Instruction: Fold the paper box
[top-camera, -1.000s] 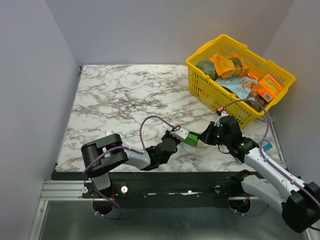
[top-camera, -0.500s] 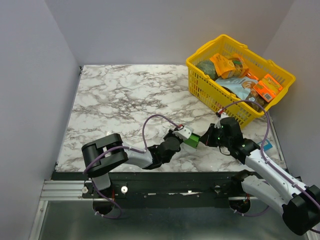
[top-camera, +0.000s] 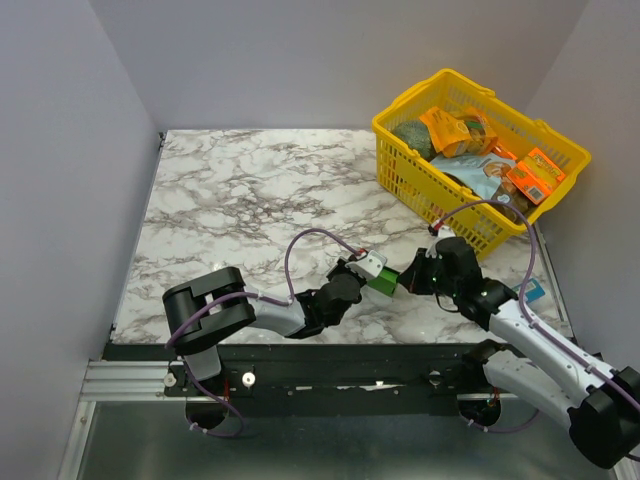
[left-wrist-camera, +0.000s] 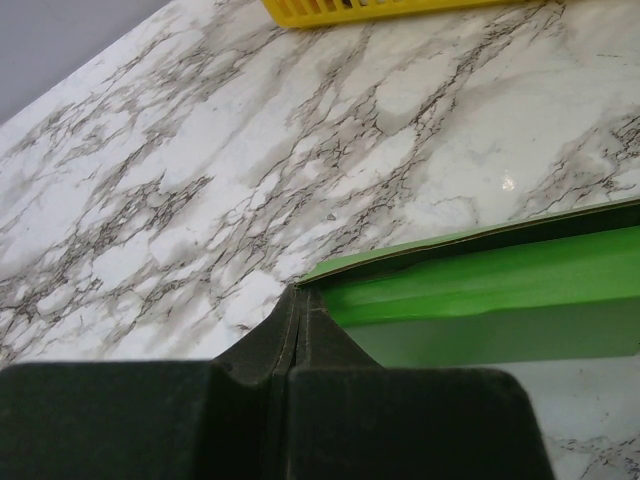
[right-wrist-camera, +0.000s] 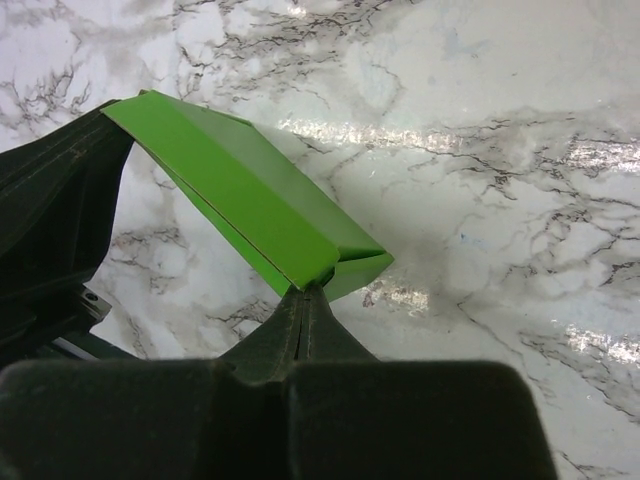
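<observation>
Box (right-wrist-camera: 250, 205) pinched from both ends, low over the near middle of the surface (top-camera: 230, 200); whether it touches the marble, cannot tell. Right tool (right-wrist-camera: 304, 298): pads closed together on one corner of the green card, where two panels meet at a crease. Left tool (left-wrist-camera: 288, 305): likewise closed tight, nipping the opposite corner, its wrist view looking along a green wall into a hollow. Between the two grips the card reads as a flattened sleeve, partly opened: one broad face up, a narrower face folded under it, sharp creases along the length. From above it shows as a small green block between the tool tips, arms reaching in from either side. Judgement: folding is mid-way. The main creases are made and the body has some depth, but it does not look squared up, and no end flap can be seen tucked; the ends are hidden by the tools. Left to do, probably: square the body, close the flaps. Basket (top-camera: 411, 96) of groceries sits well apart at the far right.
</observation>
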